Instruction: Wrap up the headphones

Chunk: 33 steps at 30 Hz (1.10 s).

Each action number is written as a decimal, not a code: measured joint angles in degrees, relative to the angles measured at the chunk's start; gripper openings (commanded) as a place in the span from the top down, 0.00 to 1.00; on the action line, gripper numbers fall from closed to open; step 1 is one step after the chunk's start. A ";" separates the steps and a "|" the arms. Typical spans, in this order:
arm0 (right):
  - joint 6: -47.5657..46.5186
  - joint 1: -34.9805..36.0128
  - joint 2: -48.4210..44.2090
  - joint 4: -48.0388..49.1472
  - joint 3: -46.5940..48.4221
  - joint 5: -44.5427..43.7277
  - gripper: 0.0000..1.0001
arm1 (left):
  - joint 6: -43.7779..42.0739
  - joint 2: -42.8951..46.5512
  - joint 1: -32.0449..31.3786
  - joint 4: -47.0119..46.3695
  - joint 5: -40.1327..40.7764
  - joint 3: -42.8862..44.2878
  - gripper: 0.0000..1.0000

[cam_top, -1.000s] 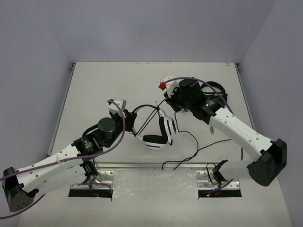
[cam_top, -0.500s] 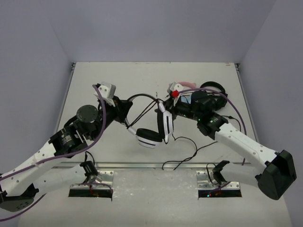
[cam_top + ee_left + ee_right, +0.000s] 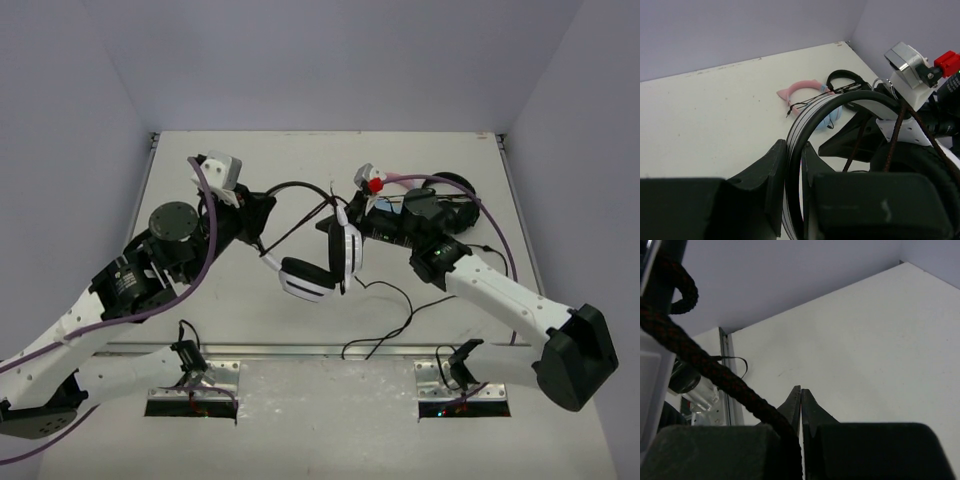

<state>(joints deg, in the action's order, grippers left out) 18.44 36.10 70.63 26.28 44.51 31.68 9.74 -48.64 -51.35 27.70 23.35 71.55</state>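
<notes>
The headphones, white with black cushions, hang above the table between my two grippers. My left gripper is shut on their black-and-white headband, which runs up between its jaws. My right gripper is near the other end of the headband. Its jaws are pressed together, and a taut stretch of the thin black cable passes across one finger. The rest of the cable lies in loose loops on the table near the front edge.
Pink-and-blue cat-ear headphones and all-black headphones lie at the back right of the table, behind my right arm. A metal rail runs along the front edge.
My left gripper has risen with the headband, carrying the headphones up. My right gripper has followed, shifting slightly toward the centre.
</notes>
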 measured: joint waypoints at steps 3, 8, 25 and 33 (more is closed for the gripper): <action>-1.01 -0.17 -3.34 -8.37 2.99 -1.84 0.95 | -1.22 0.85 0.00 -1.46 0.15 -1.66 1.00; -3.63 -0.46 -7.63 -21.33 9.46 -4.79 0.91 | -2.73 5.09 0.00 -6.12 -1.42 -9.60 1.00; -23.23 -0.33 -12.02 -48.02 13.53 -10.08 0.90 | -7.58 8.70 0.00 -8.61 -13.51 -16.06 1.00; -23.34 -0.35 -13.97 -41.24 7.76 -9.31 0.66 | -5.75 8.68 0.00 -9.55 -14.53 -16.06 1.00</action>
<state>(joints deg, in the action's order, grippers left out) -4.91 35.75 56.66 -14.96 52.27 22.37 3.99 -39.97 -51.35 18.15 8.82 55.48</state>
